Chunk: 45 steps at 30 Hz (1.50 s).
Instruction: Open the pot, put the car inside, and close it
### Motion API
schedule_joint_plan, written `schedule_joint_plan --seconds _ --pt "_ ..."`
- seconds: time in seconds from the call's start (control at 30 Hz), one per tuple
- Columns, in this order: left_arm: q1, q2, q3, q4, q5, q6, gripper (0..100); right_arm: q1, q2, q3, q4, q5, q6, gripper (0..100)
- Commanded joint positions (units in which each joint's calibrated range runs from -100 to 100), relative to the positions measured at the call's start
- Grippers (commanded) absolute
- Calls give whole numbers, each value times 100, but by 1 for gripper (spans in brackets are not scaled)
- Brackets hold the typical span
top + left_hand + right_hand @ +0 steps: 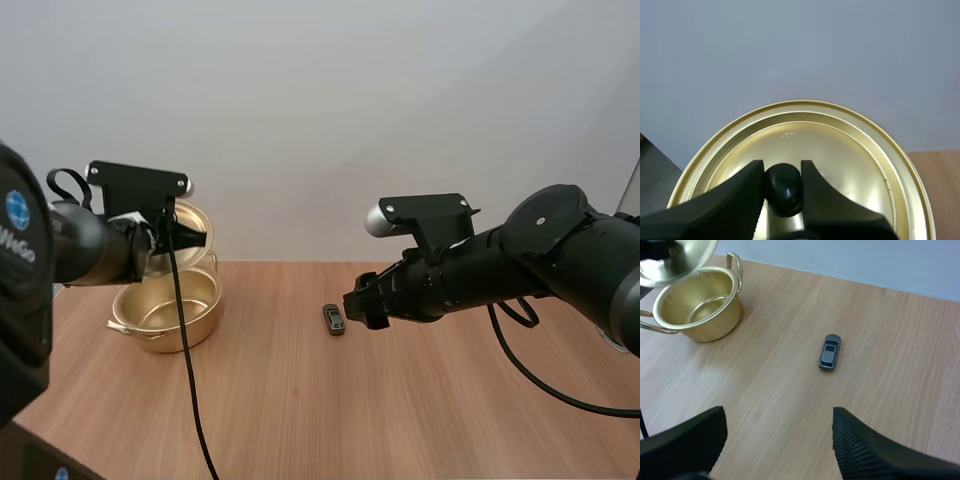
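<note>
Lid [840, 150] off, its black knob [783, 187] pinched in the left claw [782, 167] above the open pot [195, 325] at the desk's [300, 400] left. Mid-desk sits the car [830, 352], well apart from the pot, with the right claw [777, 415] hovering over it, fingers spread wide. Next, I'd say: drop and pinch it.

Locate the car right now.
In the high view the car lies on the table near mid-frame, just left of the open right hand and well right of the open pot.
</note>
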Motion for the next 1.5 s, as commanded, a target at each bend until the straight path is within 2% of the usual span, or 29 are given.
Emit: schedule_joint_plan --seconds 0.0,0.23,0.5,0.63,0.7,0.83,1.1,1.47 --pt "0 -538 -358 -4 1338 -7 0 -1 -4 2 -34 -88 -40 100" --pt "0 -1981 -754 -4 3591 -38 0 -1 584 2 169 -1101 -633 100" --pt "0 -3636 -754 -4 4998 -38 0 -1 2183 -14 1024 -788 -1649 100" --pt "0 -4295 -754 -4 5677 -2 0 39 2659 -14 1601 -764 -2465 100" --pt "0 -4537 -754 -4 6028 -2 0 82 2783 -14 1723 -924 -2675 100" --pt "0 -4838 -754 -91 6631 -2 0 206 2975 -159 1670 -1435 -2799 100" --pt "0 -5224 -754 -233 7581 6 0 235 3654 -1067 1670 -1450 -2789 100" --pt "0 -5741 -754 -233 7747 223 0 235 4854 -1416 1697 -1515 -2864 100"
